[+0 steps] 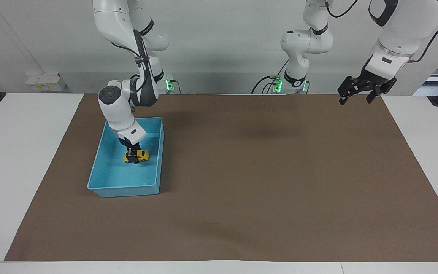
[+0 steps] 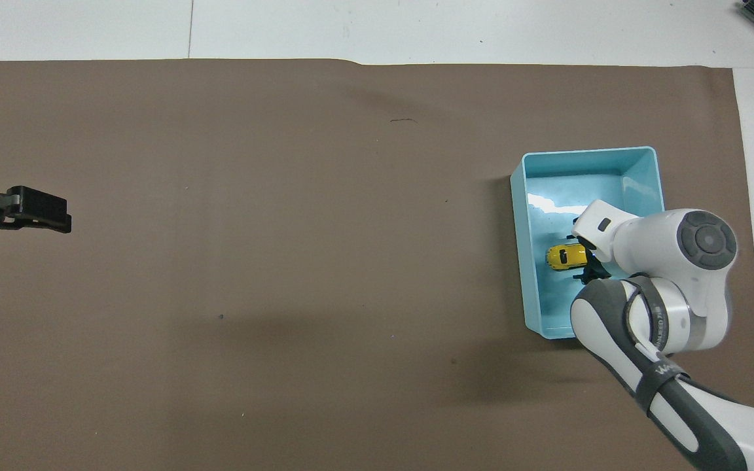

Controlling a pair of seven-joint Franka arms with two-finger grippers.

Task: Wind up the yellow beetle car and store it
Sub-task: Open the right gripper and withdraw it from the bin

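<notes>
Inside glossy blue tray point(image 1: 101, 182) – right tool point(image 1: 132, 156) releases rounded yellow beetle car point(image 1: 140, 155).

Illumination is bright, even and diffuse in both views. Shadows on the brown mat point(image 1: 242, 182) are soft-edged: 1 broad patch near 12 o'clock in the facing view, and another at about 6 o'clock in the overhead view. A white glare streak marks the floor of the light blue tray point(image 2: 550, 206) at 3 o'clock in the overhead view. Focus is sharp throughout. Mat edges run straight, with no visible edge distortion.
</notes>
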